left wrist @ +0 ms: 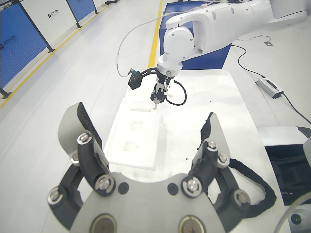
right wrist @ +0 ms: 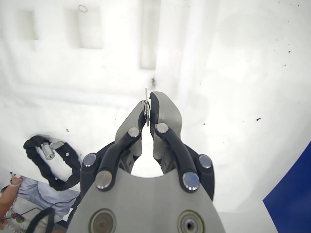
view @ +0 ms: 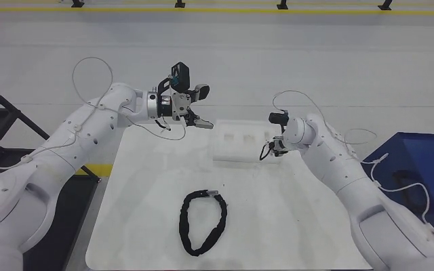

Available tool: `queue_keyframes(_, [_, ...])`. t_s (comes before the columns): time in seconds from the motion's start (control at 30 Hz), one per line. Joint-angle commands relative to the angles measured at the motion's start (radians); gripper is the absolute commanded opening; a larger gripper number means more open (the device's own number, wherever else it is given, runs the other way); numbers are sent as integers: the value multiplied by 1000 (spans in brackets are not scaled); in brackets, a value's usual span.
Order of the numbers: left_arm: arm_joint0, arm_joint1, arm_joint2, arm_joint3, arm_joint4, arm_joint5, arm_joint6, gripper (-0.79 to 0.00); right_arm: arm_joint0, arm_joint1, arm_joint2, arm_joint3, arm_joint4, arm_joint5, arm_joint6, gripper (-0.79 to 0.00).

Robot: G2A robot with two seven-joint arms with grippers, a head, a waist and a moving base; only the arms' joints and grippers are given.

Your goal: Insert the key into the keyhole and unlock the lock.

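Note:
A black sleeved chain lock [view: 202,222] lies looped on the white table near its front, its silver lock cylinder [right wrist: 49,150] at the loop's far end. My right gripper [right wrist: 147,99] hangs just above the white foam tray [view: 239,141], shut on a thin silver key [right wrist: 146,105] with a small ring; the key also shows in the left wrist view [left wrist: 155,106], pointing down at the tray. My left gripper [left wrist: 145,127] is open and empty, raised over the table's far left corner [view: 201,108], facing the tray.
The foam tray has several rectangular pockets; a small ring [right wrist: 82,8] lies in one. A blue bin [view: 407,162] stands off the table's right side. A power adapter [left wrist: 269,87] and cables lie on the floor beyond.

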State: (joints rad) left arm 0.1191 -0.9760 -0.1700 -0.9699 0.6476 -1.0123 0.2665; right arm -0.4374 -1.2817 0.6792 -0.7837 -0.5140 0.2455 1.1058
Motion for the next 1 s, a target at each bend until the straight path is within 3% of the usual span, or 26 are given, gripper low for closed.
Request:
queue_keyframes(0.0, [0, 0, 0, 0, 0, 0, 0, 0, -10, 16, 28, -59, 7, -15, 37, -785])
queue_keyframes(0.27, [0, 0, 0, 0, 0, 0, 0, 0, -110, 104, 174, -399, -39, -62, 199, -785])
queue_keyframes(0.5, [0, 0, 0, 0, 0, 0, 0, 0, -271, 174, 425, -651, 187, -190, 323, -785])
queue_keyframes(0.7, [0, 0, 0, 0, 0, 0, 0, 0, -385, 206, 583, -751, 357, -249, 317, -785])
queue_keyframes(0.97, [0, 0, 0, 0, 0, 0, 0, 0, -459, 216, 679, -754, 583, -325, 229, -785])
